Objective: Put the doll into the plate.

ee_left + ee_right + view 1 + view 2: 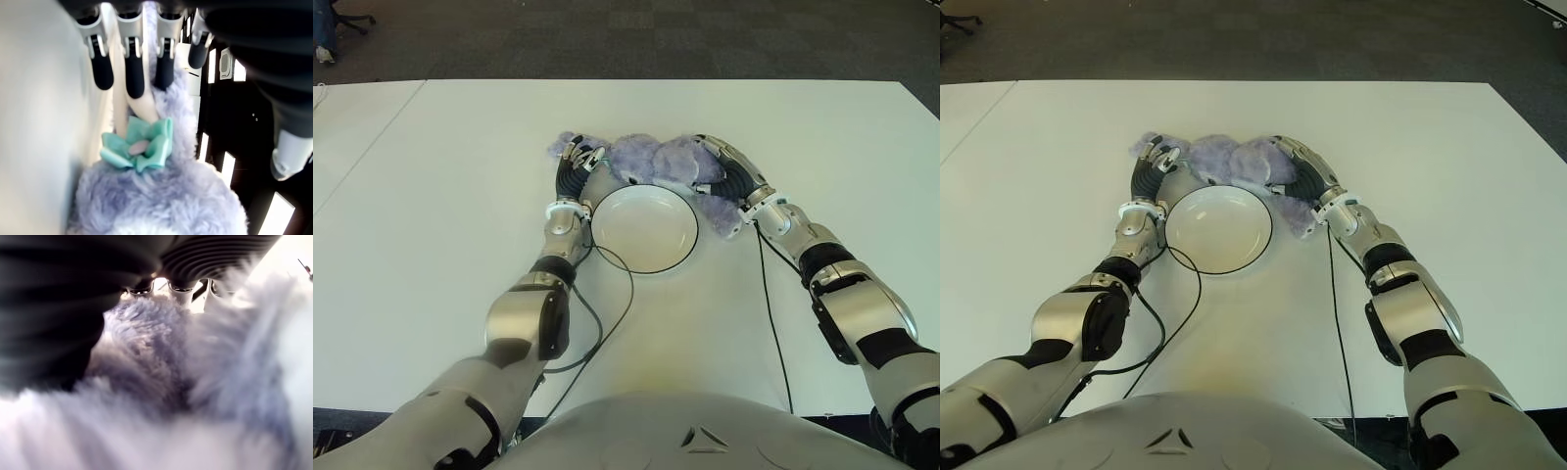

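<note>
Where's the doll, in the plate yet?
Out. The doll lies on the table behind the empty plate, both hands on it.

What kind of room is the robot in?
Probably an office or lab, not a home. A big bare white table stands on dark carpet tiles, a rolling chair base shows in the corner, and only a plate and purple doll lie out.
</note>
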Controlling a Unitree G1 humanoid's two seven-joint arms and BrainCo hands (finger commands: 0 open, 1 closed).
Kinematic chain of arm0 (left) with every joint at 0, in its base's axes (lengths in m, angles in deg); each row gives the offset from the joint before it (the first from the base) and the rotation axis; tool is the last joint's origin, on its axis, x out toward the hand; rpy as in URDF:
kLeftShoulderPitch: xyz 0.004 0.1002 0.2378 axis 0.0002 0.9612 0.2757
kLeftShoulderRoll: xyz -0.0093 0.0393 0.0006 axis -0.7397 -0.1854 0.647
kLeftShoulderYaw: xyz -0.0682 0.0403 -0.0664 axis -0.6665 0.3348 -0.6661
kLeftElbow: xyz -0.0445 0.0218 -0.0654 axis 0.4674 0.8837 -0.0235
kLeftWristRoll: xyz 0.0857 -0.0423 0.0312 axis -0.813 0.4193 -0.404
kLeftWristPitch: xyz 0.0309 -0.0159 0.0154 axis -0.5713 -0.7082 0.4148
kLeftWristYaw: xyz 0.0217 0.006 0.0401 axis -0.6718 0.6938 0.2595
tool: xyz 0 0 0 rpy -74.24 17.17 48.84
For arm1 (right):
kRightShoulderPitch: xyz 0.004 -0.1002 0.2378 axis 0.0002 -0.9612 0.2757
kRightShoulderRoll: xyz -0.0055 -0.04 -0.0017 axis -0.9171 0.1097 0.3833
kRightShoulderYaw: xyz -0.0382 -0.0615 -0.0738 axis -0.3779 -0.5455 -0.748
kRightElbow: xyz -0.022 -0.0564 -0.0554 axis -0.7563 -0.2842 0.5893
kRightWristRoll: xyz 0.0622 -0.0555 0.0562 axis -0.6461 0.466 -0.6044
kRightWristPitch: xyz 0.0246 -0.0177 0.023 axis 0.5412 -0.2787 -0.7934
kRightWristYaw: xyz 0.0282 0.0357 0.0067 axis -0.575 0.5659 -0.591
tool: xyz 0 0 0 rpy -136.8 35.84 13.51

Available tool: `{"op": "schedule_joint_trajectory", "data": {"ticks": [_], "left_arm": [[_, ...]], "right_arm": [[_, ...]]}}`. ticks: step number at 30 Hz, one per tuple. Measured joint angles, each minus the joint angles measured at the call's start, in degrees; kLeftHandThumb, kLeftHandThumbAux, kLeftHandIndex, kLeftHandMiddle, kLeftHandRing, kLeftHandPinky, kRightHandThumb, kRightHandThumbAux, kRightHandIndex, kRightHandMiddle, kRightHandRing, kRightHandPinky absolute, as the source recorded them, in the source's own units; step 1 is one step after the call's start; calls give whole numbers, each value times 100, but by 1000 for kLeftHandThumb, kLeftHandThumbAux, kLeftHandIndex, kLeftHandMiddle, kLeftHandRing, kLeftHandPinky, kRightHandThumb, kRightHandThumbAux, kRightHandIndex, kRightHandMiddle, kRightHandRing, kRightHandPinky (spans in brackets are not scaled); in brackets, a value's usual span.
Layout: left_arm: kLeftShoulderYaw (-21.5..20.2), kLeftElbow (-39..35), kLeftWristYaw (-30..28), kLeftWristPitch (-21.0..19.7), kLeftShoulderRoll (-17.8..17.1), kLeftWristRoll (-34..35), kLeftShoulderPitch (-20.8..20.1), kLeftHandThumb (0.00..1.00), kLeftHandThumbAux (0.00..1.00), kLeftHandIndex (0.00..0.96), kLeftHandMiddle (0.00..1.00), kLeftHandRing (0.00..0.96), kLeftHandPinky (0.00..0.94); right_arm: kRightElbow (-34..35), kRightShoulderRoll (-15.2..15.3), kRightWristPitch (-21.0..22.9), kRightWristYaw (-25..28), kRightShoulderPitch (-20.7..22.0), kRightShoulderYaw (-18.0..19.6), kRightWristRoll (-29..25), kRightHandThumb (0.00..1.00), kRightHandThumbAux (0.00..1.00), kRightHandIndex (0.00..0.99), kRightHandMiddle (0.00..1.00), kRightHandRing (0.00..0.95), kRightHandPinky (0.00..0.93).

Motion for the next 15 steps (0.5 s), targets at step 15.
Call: {"op": "schedule_joint_trajectory", "data": {"ticks": [15], "left_arm": [[279,4,413,-7,-16,-329,-12,10,729,60,211,258,294]], "right_arm": [[951,49,280,-606,-96,111,271,705,715,440,865,867,881]]}}
